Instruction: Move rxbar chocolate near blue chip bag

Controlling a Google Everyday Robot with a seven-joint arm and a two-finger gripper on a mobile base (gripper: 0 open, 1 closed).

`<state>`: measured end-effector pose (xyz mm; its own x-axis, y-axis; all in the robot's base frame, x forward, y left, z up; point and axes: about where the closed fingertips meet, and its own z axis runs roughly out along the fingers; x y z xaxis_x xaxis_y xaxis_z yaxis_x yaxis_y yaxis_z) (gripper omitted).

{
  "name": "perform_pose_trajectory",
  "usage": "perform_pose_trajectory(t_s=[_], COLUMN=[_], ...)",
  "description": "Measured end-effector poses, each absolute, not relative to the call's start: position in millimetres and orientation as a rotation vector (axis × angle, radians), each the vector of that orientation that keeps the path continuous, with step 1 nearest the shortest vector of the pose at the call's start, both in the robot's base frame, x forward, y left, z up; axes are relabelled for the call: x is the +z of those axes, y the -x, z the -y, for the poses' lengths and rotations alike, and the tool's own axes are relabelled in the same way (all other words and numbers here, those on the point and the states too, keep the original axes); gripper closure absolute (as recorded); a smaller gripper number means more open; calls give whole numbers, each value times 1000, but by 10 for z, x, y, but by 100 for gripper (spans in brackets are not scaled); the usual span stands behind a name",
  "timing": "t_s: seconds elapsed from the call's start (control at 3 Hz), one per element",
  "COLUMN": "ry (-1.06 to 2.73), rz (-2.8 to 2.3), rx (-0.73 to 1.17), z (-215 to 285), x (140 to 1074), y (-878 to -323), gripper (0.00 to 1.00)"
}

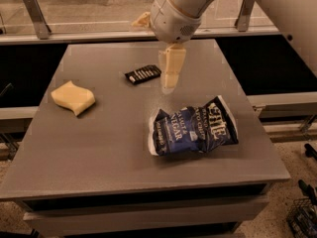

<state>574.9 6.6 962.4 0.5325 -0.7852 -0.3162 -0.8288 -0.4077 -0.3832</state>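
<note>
The rxbar chocolate (143, 74) is a small black wrapper with white lettering, lying flat on the grey table (99, 157) at the back centre. The blue chip bag (193, 128) lies crinkled on the table's right half, nearer the front. My gripper (157, 58) hangs above the table just right of the bar, between the bar and the bag. It is open and empty. One cream finger (171, 71) points down above the table beside the bar; the other (141, 20) sticks out to the left, higher up.
A pale yellow wavy sponge (73, 97) lies on the table's left side. A rail with metal posts (34, 14) runs behind the table. The white arm (282, 9) comes in from the upper right. The table edge drops off at right and front.
</note>
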Motion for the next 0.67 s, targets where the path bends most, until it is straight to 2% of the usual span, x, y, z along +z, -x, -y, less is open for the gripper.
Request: perform_pose_trajectory(t_s=[0.67], ry=[2346], rz=[-1264], rx=[30], z=[-356], x=[9612], y=[-6049], gripper=[0])
